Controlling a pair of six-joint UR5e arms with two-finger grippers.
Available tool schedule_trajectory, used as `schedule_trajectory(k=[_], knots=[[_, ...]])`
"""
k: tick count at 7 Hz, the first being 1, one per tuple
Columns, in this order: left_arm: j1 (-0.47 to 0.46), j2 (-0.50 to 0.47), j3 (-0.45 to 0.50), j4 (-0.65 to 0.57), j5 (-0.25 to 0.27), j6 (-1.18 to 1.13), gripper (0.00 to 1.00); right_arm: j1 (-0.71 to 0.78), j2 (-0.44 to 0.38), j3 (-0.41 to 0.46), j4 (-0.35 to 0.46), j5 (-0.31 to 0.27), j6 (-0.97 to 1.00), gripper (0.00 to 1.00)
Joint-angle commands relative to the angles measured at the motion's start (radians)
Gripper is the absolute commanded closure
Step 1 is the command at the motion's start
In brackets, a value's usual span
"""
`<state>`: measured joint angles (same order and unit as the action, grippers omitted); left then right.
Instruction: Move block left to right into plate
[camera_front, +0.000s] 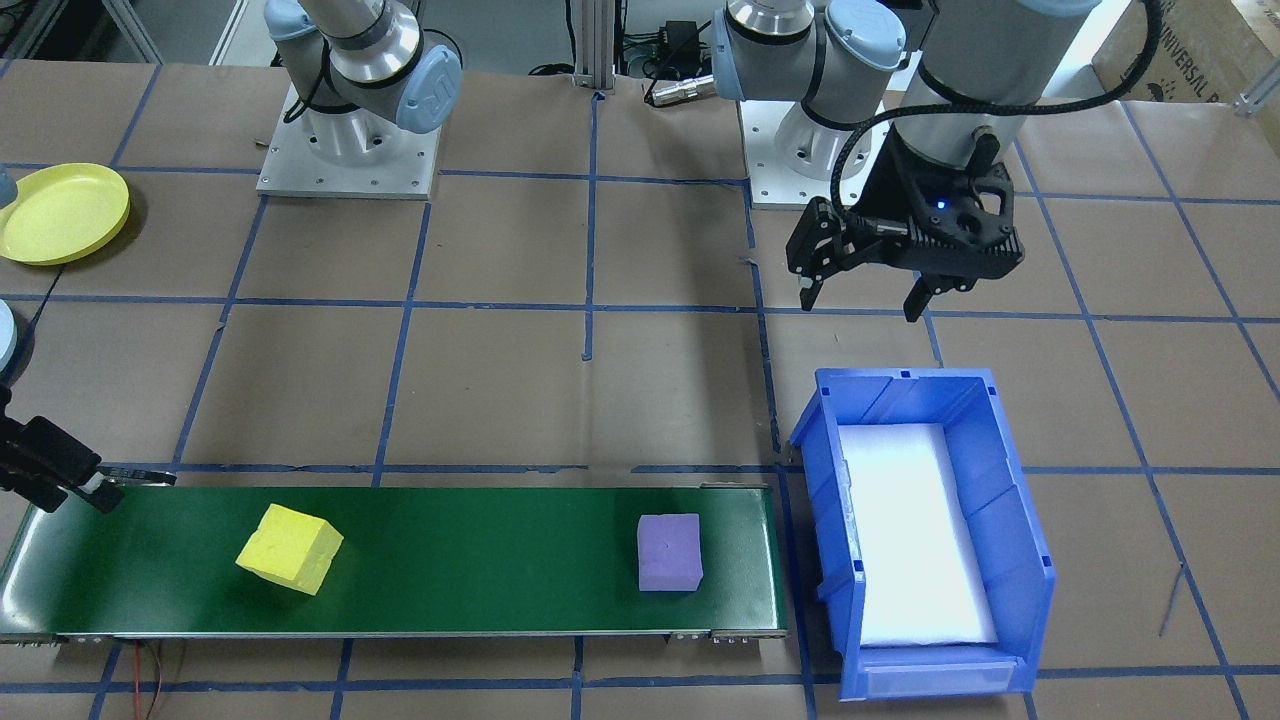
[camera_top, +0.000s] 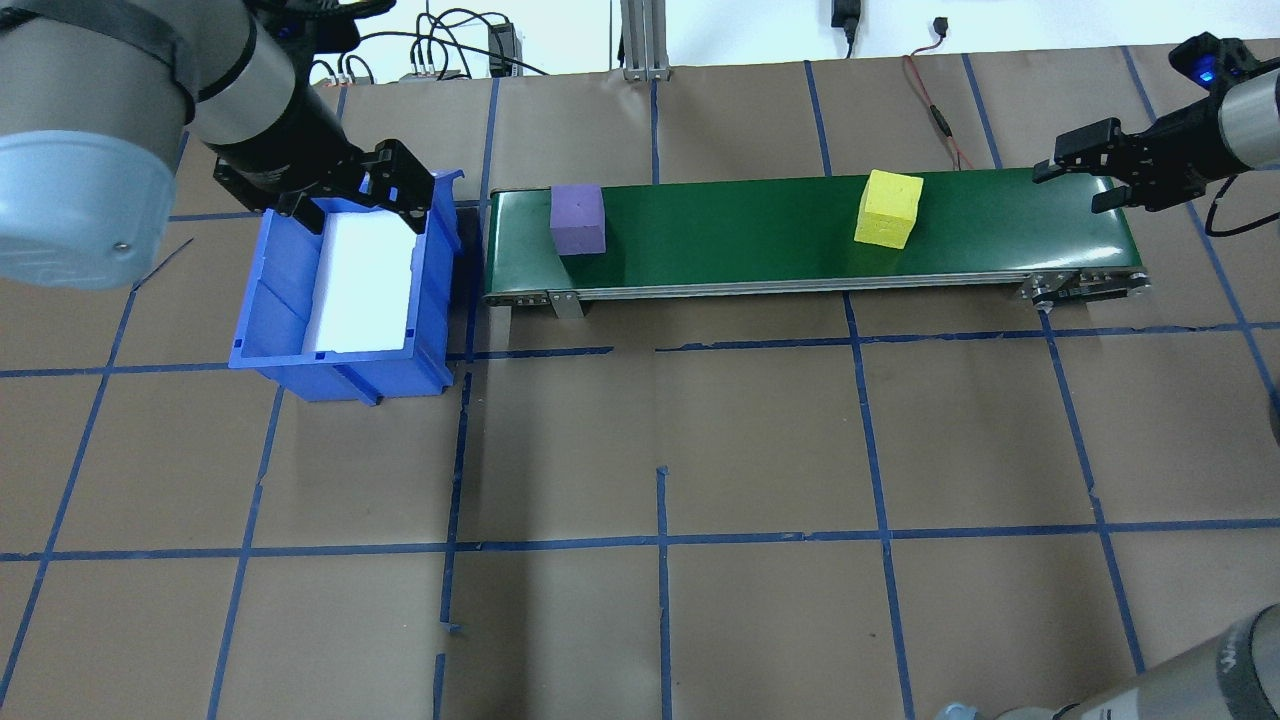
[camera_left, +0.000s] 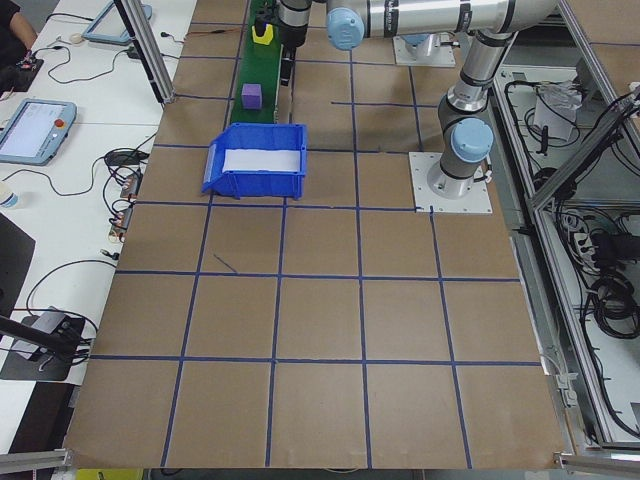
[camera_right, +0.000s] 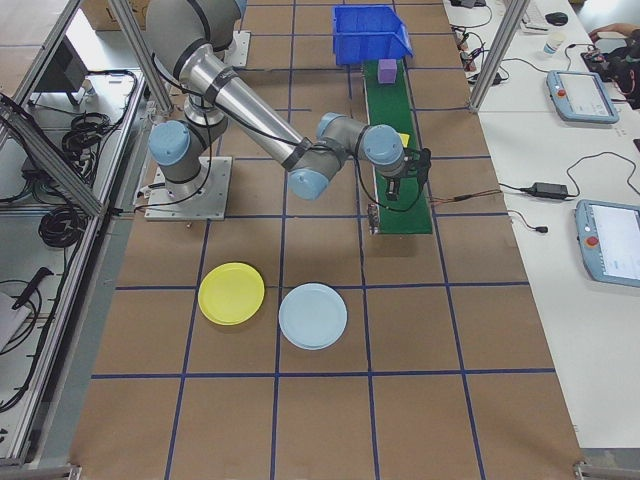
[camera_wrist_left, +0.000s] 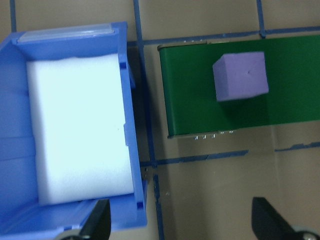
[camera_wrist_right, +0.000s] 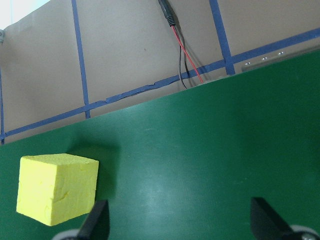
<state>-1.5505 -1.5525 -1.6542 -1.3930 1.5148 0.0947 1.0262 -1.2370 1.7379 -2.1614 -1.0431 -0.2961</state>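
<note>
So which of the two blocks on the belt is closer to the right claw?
The yellow block. It sits toward the right claw's end of the green belt; the purple block is at the far end, beside the blue bin.

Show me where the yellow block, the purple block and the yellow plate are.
yellow block (camera_front: 290, 548), front-facing view, top face.
purple block (camera_front: 669, 551), front-facing view, top face.
yellow plate (camera_front: 62, 213), front-facing view, its bare middle.

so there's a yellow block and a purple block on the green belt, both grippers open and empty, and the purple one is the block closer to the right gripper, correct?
Not quite: the yellow block is the one nearer the right gripper; the purple block sits at the belt's other end, by the left gripper. The overhead exterior view shows it. The rest holds: both blocks on the belt, both grippers open and empty.
</note>
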Motion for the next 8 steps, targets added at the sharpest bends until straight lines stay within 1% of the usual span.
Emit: schedule_trajectory(k=[1,6,8], knots=[[0.012,0.039,0.010,-0.107,0.001,0.008,0.00,0.002,0.001,0.000,0.000,0.002,0.000,0.00],[0.015,0.045,0.011,-0.101,-0.001,0.010,0.00,0.000,-0.004,-0.014,0.000,0.008,-0.005,0.00],[0.013,0.057,0.011,-0.109,-0.004,0.010,0.00,0.002,-0.002,-0.005,0.003,0.006,-0.003,0.00]])
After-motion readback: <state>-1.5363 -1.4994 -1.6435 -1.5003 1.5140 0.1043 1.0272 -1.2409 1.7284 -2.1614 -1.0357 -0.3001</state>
